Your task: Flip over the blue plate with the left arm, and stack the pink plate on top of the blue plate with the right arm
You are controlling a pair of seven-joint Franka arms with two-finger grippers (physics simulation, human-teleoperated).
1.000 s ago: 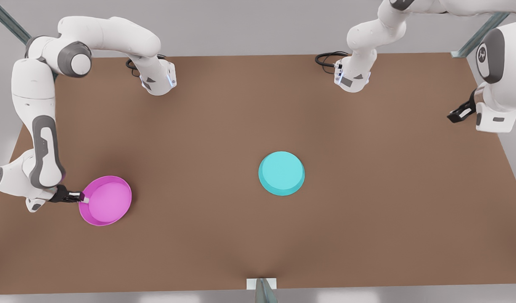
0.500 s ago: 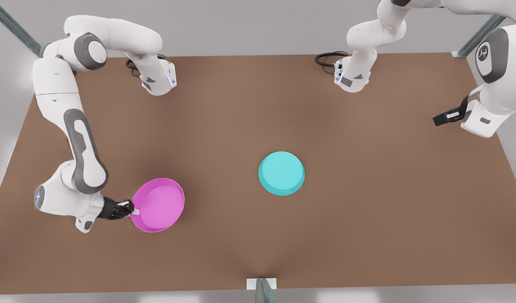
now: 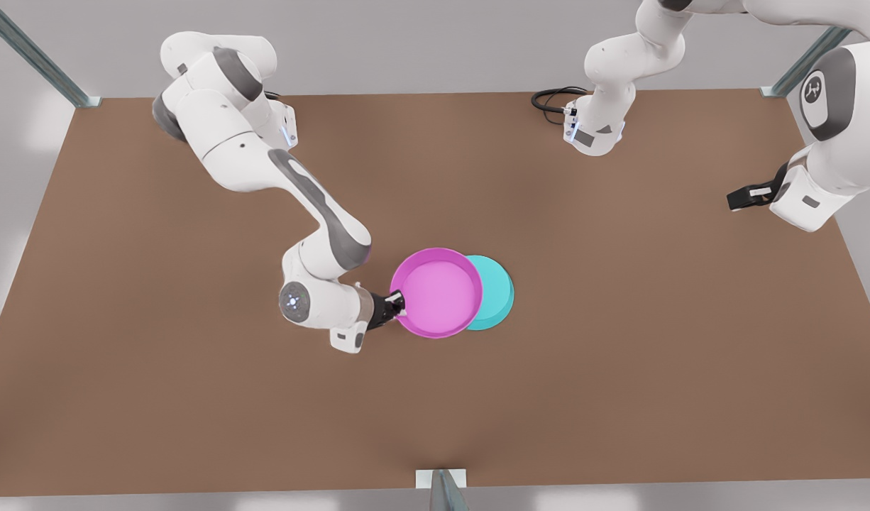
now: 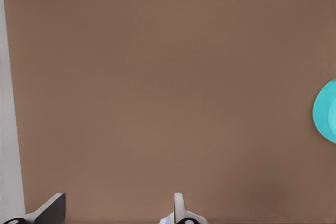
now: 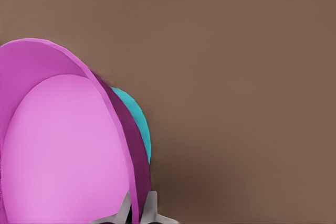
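surface: brown table [image 3: 619,369] | on it: blue plate [image 3: 499,291], base up

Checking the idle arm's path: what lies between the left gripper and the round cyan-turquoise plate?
Bare brown table, in the front view. The open left gripper waits at that view's right; the cyan-turquoise plate sits partly under the held round magenta-pink plate.

No readable text, number or brand stands on anything here. The one mark is a small white round emblem on the dark joint cover of the arm [image 3: 825,92] at the front view's right; its characters cannot be made out.
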